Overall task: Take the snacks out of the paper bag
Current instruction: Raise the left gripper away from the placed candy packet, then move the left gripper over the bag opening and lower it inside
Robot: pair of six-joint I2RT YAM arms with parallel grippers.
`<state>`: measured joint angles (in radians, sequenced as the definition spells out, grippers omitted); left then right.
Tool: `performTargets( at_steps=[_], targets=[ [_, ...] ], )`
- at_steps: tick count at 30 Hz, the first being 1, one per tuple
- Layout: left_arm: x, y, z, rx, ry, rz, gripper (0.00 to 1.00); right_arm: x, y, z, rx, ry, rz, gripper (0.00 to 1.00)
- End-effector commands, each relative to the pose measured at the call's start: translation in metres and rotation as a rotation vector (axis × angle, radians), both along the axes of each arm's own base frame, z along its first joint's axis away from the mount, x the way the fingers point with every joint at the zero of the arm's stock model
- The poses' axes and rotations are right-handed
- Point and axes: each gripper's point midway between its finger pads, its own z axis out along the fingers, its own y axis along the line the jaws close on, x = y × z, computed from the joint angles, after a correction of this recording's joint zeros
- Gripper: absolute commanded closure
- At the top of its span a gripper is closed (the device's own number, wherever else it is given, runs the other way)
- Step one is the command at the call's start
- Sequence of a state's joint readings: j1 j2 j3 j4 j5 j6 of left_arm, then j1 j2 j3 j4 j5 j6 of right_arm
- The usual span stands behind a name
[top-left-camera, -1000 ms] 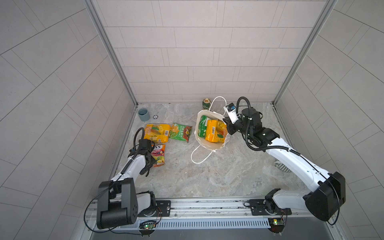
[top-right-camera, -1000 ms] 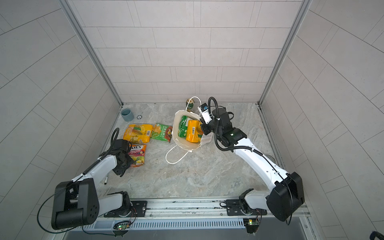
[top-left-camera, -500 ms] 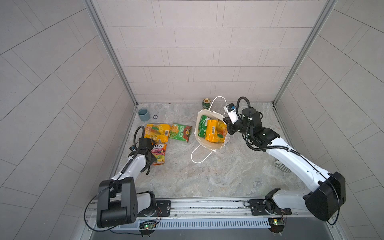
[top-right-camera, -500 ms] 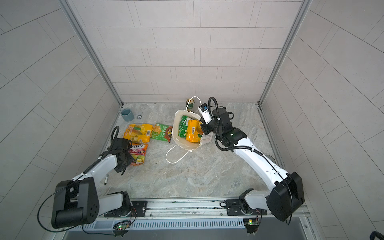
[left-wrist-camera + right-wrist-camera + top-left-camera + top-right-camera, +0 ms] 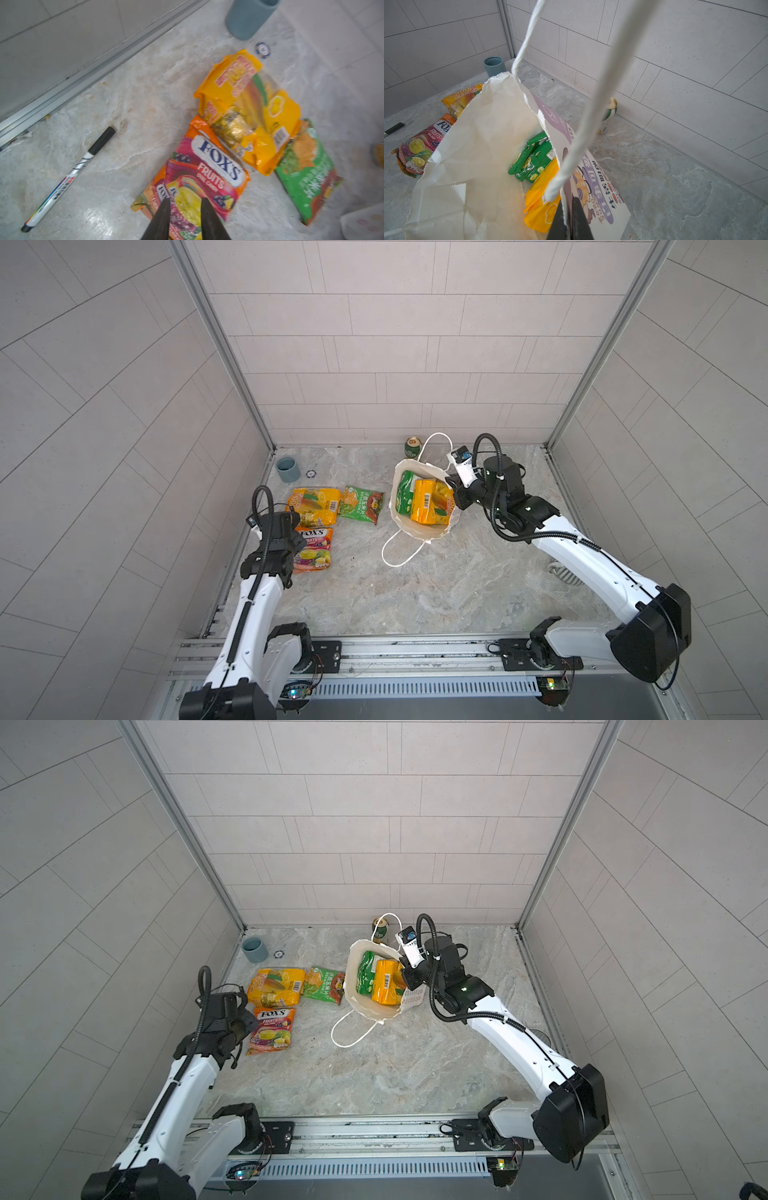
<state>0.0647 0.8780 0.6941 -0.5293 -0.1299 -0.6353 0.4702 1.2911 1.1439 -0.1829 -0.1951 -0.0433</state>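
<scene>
The paper bag (image 5: 419,531) stands far-centre, its right wall clamped in the right gripper (image 5: 568,204), probably to steady its mouth open; two snacks (image 5: 430,502) sit inside. Three more lie left of it. Over the nearest of them, the FOX'S packet (image 5: 207,166), the left gripper (image 5: 185,202) has its jaws apart.

Glossy plastic snacks (image 5: 203,176), matt creased paper bag (image 5: 483,145), smooth stone-look tabletop (image 5: 415,593), shiny metal can (image 5: 412,447).

Around me now: pale tiled walls (image 5: 395,344) left, right, far | marbled grey floor (image 5: 415,593) below | aluminium posts (image 5: 222,344) in far corners | metal rail (image 5: 415,655) along near edge | light soft, even
</scene>
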Motion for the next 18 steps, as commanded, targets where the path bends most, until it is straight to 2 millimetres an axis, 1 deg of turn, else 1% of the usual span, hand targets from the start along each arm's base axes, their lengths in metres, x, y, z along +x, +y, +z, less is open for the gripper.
performTargets(
  at_steps=[1,3,4,8,10,12,15,17,18],
  targets=[
    [0.010,-0.024,0.046,0.080,-0.054,-0.143,0.70,-0.007,-0.001,0.014,0.036,-0.028,0.007,0.93],
    [0.017,-0.042,0.066,0.122,-0.070,-0.219,0.70,-0.006,-0.001,0.014,0.035,-0.025,0.008,0.94],
    [0.021,-0.055,0.076,0.134,-0.083,-0.270,0.70,-0.006,0.000,0.015,0.035,-0.026,0.008,0.95],
    [0.037,-0.101,0.105,0.193,-0.124,-0.434,0.71,-0.006,0.000,0.015,0.034,-0.024,0.005,0.99],
    [0.044,-0.122,0.115,0.242,-0.131,-0.497,0.72,-0.003,-0.003,0.015,0.033,-0.023,-0.016,1.00],
    [0.049,-0.149,0.121,0.263,-0.141,-0.580,0.75,0.000,-0.006,0.013,0.031,-0.019,-0.039,1.00],
    [0.051,-0.191,0.127,0.292,-0.162,-0.699,0.76,0.002,-0.005,0.014,0.049,-0.021,-0.049,1.00],
    [0.051,-0.217,0.132,0.320,-0.200,-0.765,0.76,0.003,-0.004,0.014,0.060,-0.021,-0.054,1.00],
    [0.053,-0.226,0.134,0.319,-0.222,-0.787,0.76,0.004,-0.004,0.015,0.063,-0.023,-0.062,1.00]
  ],
)
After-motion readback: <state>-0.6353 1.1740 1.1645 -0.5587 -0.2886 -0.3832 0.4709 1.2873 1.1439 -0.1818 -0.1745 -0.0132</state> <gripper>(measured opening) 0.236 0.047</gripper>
